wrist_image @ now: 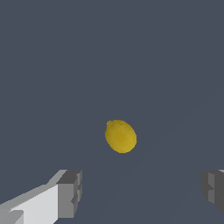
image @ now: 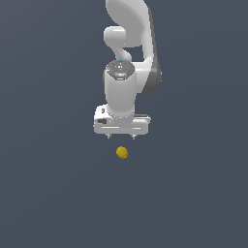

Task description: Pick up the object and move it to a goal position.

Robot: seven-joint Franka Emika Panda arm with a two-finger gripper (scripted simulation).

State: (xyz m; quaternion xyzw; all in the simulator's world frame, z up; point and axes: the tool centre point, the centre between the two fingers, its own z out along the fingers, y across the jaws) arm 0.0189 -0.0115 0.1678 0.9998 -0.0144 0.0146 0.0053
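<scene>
Just below the wide-open, empty gripper, the yellow lemon lies centred between its fingers.

No text, label, brand, number or sign can be read in either view

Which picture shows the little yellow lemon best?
The wrist view: the lemon looks big and clear, ahead of the open gripper. In the exterior view it is only a tiny yellow dot below the gripper.
</scene>
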